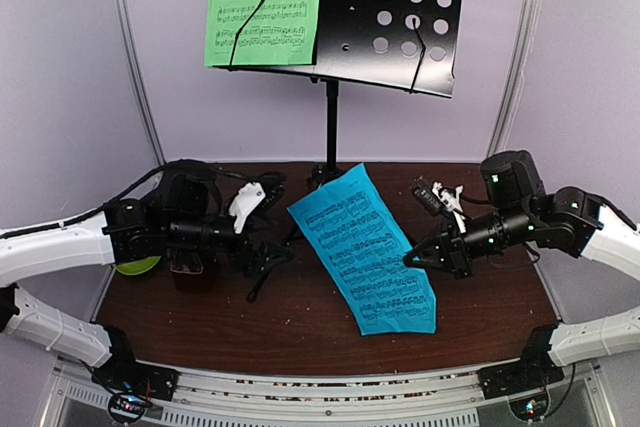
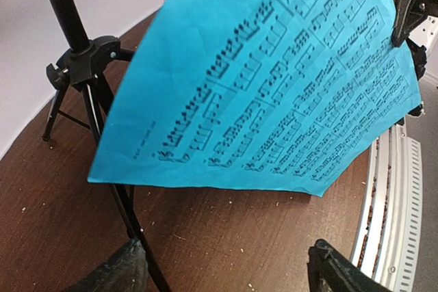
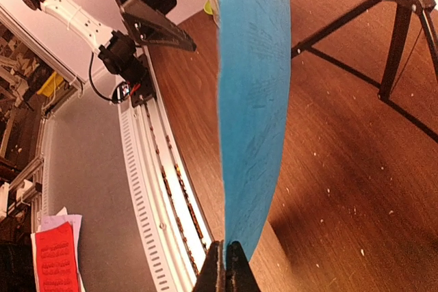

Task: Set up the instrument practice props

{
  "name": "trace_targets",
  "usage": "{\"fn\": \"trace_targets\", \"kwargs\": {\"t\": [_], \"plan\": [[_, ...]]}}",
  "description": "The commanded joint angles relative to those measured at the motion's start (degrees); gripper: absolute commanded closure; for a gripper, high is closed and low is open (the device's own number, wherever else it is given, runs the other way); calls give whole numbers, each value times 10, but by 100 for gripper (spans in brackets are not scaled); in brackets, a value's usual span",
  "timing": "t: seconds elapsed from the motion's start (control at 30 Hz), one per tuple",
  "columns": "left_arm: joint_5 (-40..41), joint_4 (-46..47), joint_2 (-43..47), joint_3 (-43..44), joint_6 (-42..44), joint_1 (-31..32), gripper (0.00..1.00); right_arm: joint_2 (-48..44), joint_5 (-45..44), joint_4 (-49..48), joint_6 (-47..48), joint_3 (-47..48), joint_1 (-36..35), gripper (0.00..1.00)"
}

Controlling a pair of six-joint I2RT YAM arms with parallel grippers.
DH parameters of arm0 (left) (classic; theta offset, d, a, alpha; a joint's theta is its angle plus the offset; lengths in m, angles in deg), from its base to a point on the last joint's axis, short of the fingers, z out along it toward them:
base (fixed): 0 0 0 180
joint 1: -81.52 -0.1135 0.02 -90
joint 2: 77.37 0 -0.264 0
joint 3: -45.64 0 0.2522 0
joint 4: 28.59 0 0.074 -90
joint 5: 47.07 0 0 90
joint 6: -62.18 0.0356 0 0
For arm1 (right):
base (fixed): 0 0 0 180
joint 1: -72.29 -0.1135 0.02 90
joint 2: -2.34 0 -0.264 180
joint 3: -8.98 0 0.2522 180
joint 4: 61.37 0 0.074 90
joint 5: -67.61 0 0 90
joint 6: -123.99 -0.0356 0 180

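Note:
The black perforated music stand (image 1: 400, 7) rises at the back on a tripod (image 2: 82, 59), its legs (image 3: 397, 5) spread on the table. A green sheet (image 1: 265, 2) rests on the left half of its desk. The blue sheet (image 1: 365, 247) hangs tilted over the table's middle; it fills the left wrist view (image 2: 274, 80) and shows edge-on in the right wrist view (image 3: 253, 100). My right gripper (image 1: 412, 259) is shut on its right edge (image 3: 226, 264). My left gripper (image 1: 275, 227) is open just left of the sheet, empty (image 2: 229, 275), one fingertip (image 2: 116, 271) beside a tripod leg.
A lime green saucer (image 1: 138, 265) peeks out under the left arm at the table's left edge. The slotted metal rail (image 3: 157, 189) runs along the near edge. Purple walls close in the back and sides.

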Motion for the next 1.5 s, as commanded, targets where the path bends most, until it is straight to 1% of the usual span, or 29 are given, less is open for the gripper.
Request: {"fn": "trace_targets", "kwargs": {"t": [0.0, 0.3, 0.47, 0.77, 0.87, 0.97, 1.07, 1.2, 1.47], "plan": [[-1, -7, 29, 13, 13, -8, 17, -25, 17, -76, -36, 17, -3, 100], [-9, 1, 55, -11, 2, -13, 17, -66, 26, -184, -126, 1, -3, 100], [-12, -3, 67, -21, 6, -13, 16, -77, 15, -228, -153, 8, -7, 100], [-12, -21, 100, -18, 13, -13, 16, -68, 11, -220, -138, 59, -20, 100], [-32, -29, 115, -11, 21, -13, 17, -63, 9, -219, -134, 79, -25, 100], [-61, -32, 133, -3, 11, -13, 16, -59, 1, -228, -129, 91, -29, 100], [-81, -40, 147, 18, -1, -13, 14, -50, -1, -234, -126, 108, -36, 100], [-96, -53, 150, 52, -10, -13, 13, -34, -3, -232, -117, 133, -51, 100], [-135, -36, 139, 107, -36, -14, 13, 14, -2, -252, -112, 204, -64, 100]]}}
